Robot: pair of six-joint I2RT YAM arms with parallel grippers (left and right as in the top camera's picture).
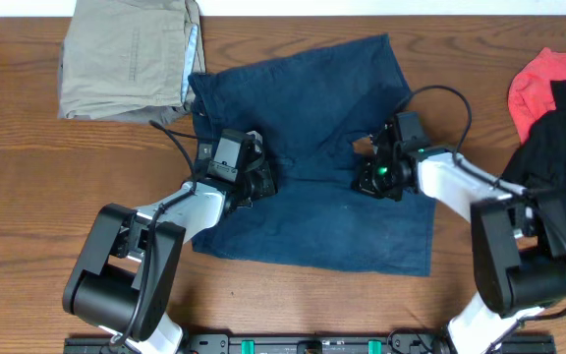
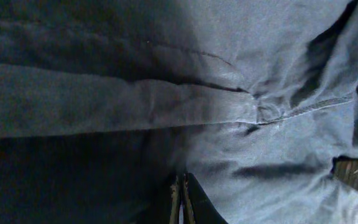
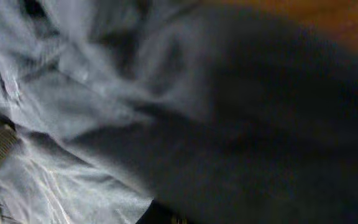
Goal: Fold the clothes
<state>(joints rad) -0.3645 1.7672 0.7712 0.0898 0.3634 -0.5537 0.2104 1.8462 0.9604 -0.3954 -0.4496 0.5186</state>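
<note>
Overhead: brown wood-grain table (image 1: 28,197); shorts (image 1: 312,226) spread flat mid-table; khaki garment (image 1: 126,54) far left; red garment (image 1: 548,84) and black garment (image 1: 563,138) far right.
Left wrist: left claw (image 2: 180,200) pressed together, against shorts.
Right wrist: right claw (image 3: 169,219) pressed together, over shorts; blurred.

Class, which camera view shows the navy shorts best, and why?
Overhead: only there the shorts show their full outline. Both wrist views give just close, dim folds of the cloth; the right one is blurred.

Shorts (image 1: 312,216): matt navy denim-like cloth, creased. Table (image 1: 28,197): smooth wood grain.
</note>
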